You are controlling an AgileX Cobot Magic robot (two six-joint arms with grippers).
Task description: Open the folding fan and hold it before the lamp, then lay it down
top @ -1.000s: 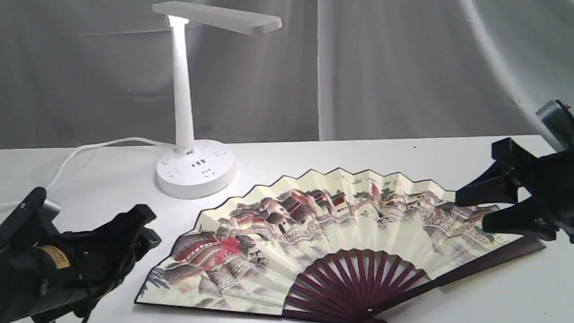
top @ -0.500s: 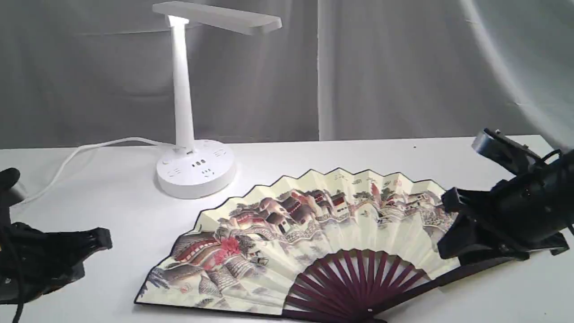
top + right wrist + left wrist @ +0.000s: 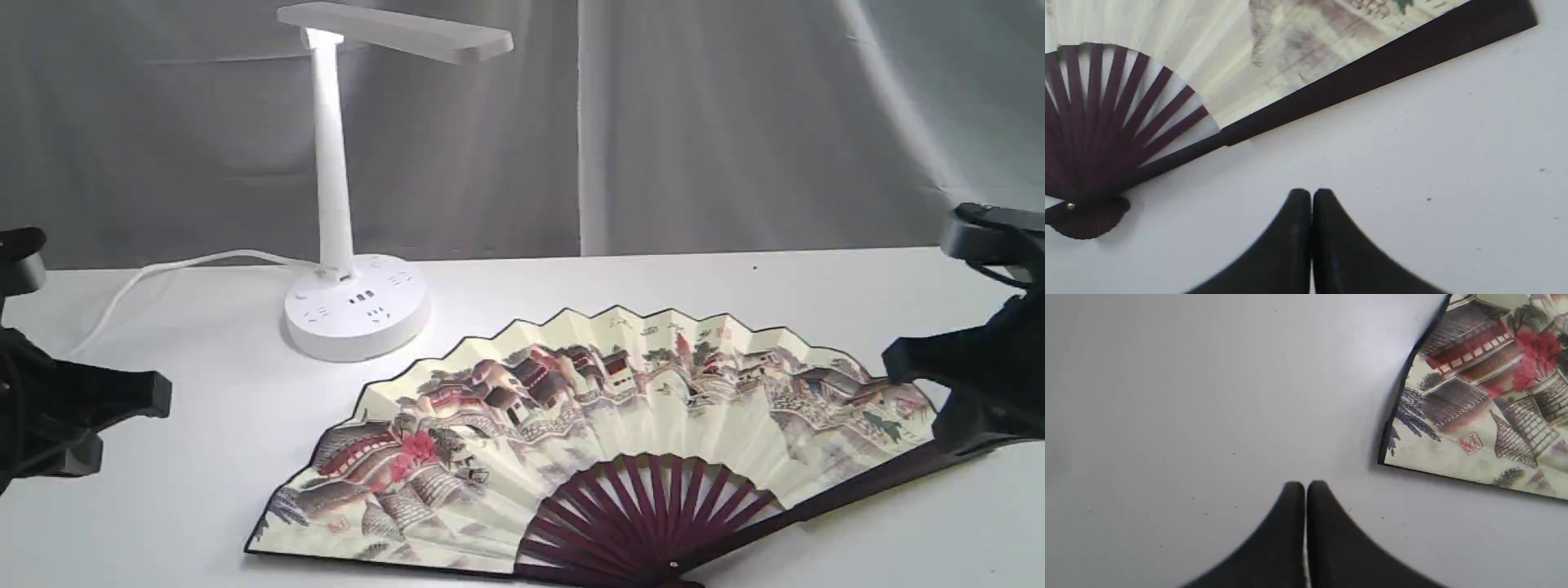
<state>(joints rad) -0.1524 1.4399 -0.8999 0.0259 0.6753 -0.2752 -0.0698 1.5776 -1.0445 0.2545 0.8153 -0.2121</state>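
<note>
Folding fan of cream pleated paper, black-edged, with dark maroon wooden ribs, lies spread wide open and flat on the white table. Its painted side faces up, showing village houses, trees and patches of red. The ribs meet at a small metal pivot at the near edge of the table in the exterior view, and the arc of the leaf points away toward the grey cloth backdrop.

The white plastic desk lamp stands upright behind the fan's left part, apart from it. It has a slim stem, a flat rectangular head and a round base with sockets. A bright glow shows at the top of the stem. Its white cord trails off to the left across the table.

The black left gripper has its two fingers pressed together with nothing between them. It hangs over bare table near the fan's left corner without touching it.

The black right gripper is likewise closed tight and empty. It sits over bare table on the near side of the fan's dark outer guard stick, clear of it. In the exterior view this arm shows at the right edge, close by the tip of the fan's right end.
</note>
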